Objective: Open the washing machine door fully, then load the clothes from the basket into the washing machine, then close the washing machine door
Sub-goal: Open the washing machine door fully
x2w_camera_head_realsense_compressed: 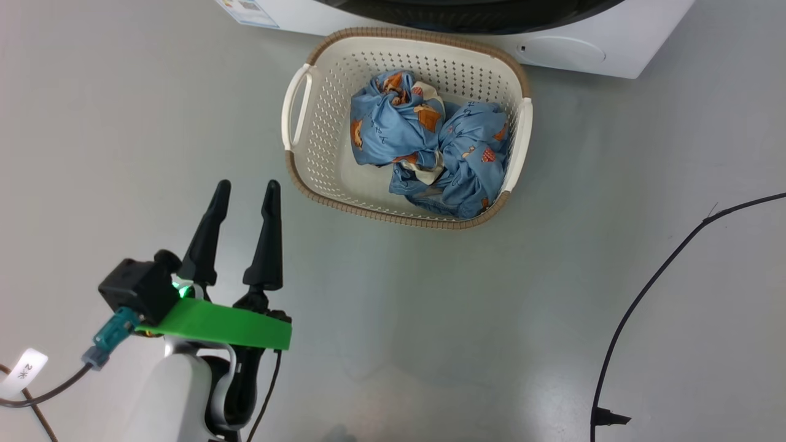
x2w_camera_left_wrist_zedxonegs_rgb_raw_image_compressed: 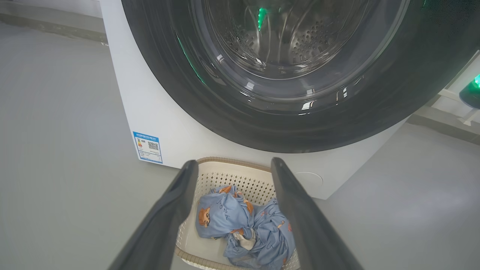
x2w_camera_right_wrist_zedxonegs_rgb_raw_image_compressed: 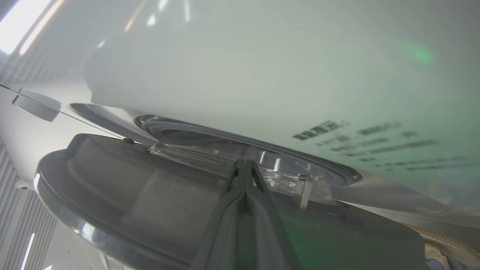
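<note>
Near the basket (x2w_camera_head_realsense_compressed: 319, 123), left fingers (x2w_camera_head_realsense_compressed: 268, 239) (parted) hover.

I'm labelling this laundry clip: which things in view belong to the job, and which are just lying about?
Part of the job: washing machine, washing machine door, basket, clothes, left gripper (open), right gripper (shut, at the door).

Lying about: black cable on the floor, blue label sticker, white tag.

Left jaws spread — right jaws (pinched).
</note>
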Available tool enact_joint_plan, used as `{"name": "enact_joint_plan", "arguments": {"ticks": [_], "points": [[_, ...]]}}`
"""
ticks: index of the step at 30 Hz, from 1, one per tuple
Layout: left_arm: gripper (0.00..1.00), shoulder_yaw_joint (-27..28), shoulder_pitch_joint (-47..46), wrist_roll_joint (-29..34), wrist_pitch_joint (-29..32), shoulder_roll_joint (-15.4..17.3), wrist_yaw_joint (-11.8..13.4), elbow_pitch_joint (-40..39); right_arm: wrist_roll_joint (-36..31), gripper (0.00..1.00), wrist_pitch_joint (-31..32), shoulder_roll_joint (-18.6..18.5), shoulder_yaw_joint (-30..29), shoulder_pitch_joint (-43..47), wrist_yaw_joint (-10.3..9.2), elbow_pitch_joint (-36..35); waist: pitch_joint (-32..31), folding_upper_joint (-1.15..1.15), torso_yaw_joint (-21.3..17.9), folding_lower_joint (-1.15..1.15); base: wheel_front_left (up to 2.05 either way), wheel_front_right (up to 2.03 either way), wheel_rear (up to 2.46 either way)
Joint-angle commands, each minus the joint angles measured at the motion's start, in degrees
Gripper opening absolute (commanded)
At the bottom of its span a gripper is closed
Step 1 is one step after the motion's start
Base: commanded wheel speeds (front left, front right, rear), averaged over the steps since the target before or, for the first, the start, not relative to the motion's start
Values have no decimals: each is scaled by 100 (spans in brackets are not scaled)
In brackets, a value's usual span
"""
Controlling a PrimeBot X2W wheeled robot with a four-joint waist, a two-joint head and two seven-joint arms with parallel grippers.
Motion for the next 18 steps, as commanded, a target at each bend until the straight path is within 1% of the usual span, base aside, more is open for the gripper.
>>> {"name": "enact_joint_plan", "arguments": {"ticks": [1,18], "points": [[100,209,-28,2,-36,157,-15,-133,-36,0,82,203,100,58,9,-175,-37,0,-24,0,0,0,0],[100,249,100,204,-36,156,-15,-97,-43,0,388,351,358,491,9,-195,-349,0,-168,0,0,0,0]]}}
